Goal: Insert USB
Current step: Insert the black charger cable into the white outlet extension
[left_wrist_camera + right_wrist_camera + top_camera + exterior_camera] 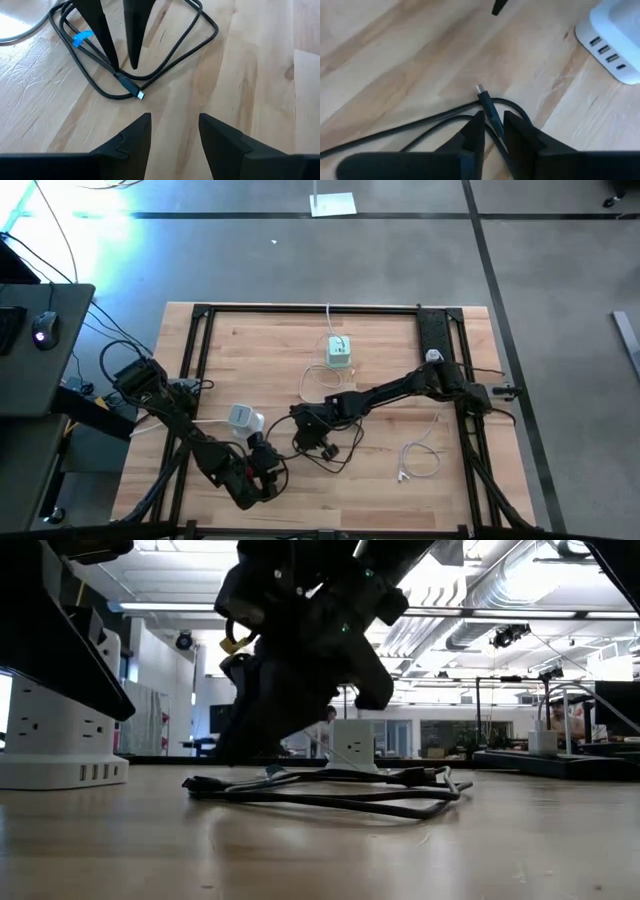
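From overhead, the right gripper is down at the loose black cable near the table's middle, while the left gripper hovers just beside it toward the front-left, close to the white power block; a second white charger sits well back, and a white cable lies off to the right. At table height, the cable sprawls flat on the wood with the dark bulk of an arm right over its left end, and the block shows its row of ports at far left. From the left wrist, its own fingers stand apart with nothing between them, and ahead of them the USB plug lies on the table, metal tip pointing toward this gripper, with the right arm's two fingers coming down on the cable just behind the plug. From the right wrist, the fingers straddle the cable at the plug's black body, nearly together; whether they truly pinch it I cannot tell. The plug's long axis runs straight out from that gripper, tip leading, and the block's ports lie off to one side, so I'd judge a swing toward them is needed.
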You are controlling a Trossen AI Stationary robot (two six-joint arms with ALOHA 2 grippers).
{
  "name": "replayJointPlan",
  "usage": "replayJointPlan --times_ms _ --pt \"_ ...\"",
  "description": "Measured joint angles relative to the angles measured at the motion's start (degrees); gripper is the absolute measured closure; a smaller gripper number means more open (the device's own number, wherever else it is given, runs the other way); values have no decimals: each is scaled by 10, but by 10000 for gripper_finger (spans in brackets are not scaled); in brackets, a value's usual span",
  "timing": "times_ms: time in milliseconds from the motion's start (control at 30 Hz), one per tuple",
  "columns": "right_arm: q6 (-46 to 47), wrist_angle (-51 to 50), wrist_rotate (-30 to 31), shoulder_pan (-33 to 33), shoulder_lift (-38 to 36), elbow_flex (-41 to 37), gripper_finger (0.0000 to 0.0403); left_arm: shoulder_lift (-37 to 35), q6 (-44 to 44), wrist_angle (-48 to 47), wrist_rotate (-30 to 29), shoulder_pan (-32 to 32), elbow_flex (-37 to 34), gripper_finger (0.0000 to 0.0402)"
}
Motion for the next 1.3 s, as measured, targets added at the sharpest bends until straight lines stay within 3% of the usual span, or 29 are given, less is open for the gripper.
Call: replayJointPlan --times_ms 167,333,433,600,833,1033,1300 --pt "1 12 6 -4 12 0 284 0 4 -1 2 0 0 259" --pt "3 34 11 -4 34 1 278 0 4 -2 1 0 0 259" --pt "10 37 12 -2 42 2 300 0 5 -2 -1 0 0 259" --pt "38 40 34 1 43 3 390 0 12 -4 -3 7 -2 259" --pt "69 21 43 0 17 -1 400 5 82 -15 -8 16 -3 259" --pt "78 23 39 4 10 -1 401 6 86 -43 -38 30 -3 259" --pt "83 49 40 18 10 1 402 6 86 -53 -18 51 -3 259"
